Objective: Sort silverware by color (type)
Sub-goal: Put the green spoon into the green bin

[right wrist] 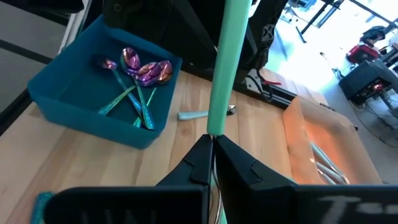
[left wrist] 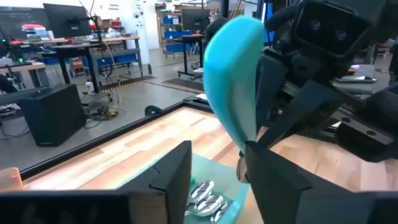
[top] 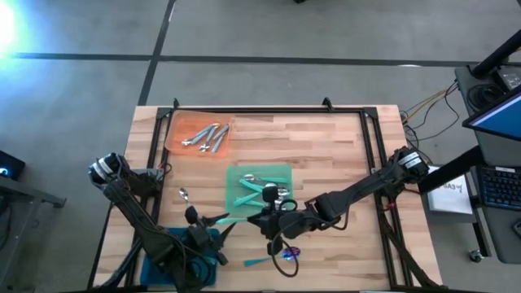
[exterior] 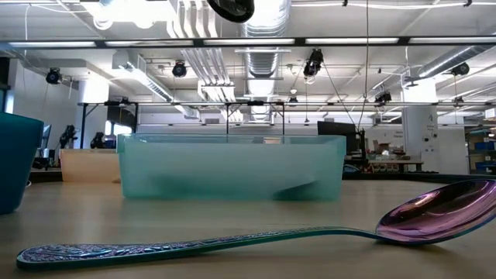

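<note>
Wooden counter [top: 326, 138] centre: right tool [right wrist: 211, 144] clenches a teal handle [right wrist: 225, 62]; left tool [left wrist: 217, 168], open, should close on it next.

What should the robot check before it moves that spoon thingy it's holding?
1. Right end effector shut on the teal handle: ok.
2. Left end effector open: ok.
3. Head colour of the held utensil known: cannot tell.
4. Teal bin holds only purple spoons: ok.
5. Everything sorted: not ok, a loose purple spoon lies on the table.
</note>
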Robot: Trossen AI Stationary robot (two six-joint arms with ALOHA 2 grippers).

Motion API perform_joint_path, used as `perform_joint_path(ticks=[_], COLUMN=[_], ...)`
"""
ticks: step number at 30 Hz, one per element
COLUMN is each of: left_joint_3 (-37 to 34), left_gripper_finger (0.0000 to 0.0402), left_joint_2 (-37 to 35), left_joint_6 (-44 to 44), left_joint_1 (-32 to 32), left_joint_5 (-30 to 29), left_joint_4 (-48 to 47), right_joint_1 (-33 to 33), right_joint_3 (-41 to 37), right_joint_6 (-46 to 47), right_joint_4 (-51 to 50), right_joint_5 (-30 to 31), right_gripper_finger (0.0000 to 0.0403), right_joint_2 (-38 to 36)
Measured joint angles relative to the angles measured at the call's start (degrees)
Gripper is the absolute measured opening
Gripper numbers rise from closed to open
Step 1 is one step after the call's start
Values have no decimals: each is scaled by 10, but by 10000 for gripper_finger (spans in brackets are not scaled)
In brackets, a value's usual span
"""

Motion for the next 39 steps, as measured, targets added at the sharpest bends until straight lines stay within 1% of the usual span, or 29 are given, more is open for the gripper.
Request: perform_joint_path(ticks=[6, 11, 16, 21, 24, 27, 29, 32, 33, 39], left_joint_3=[0, 0, 7, 27, 35, 38, 38, 38, 38, 38], left_gripper_finger=[167, 184, 186, 177, 163, 132, 97, 31, 26, 26], left_joint_2=[0, 0, 0, 0, 0, 1, 1, 1, 1, 1], left_joint_6=[0, 9, 51, 79, 99, 107, 107, 107, 106, 105], left_joint_1=[8, 8, 9, 9, 9, 9, 10, 10, 11, 13], left_joint_5=[1, 39, 29, 42, 66, 79, 85, 90, 90, 93], left_joint_4=[10, 33, 42, 51, 53, 52, 52, 52, 52, 50], right_joint_1=[0, -3, -4, -5, -5, -5, -5, -5, -5, -5], right_joint_3=[0, 0, 0, 0, 0, 0, 0, 0, 0, 0], right_joint_6=[1, -3, 0, 1, 1, 1, 1, 1, 2, 7], right_joint_4=[-2, -4, -4, -4, -4, -4, -4, -4, -4, -16], right_joint_5=[-9, -8, -24, -26, -26, -26, -26, -26, -26, -25], right_gripper_finger=[8, 8, 8, 8, 8, 8, 8, 9, 9, 9], right_joint_2=[0, 0, 0, 0, 0, 0, 0, 0, 0, 0])
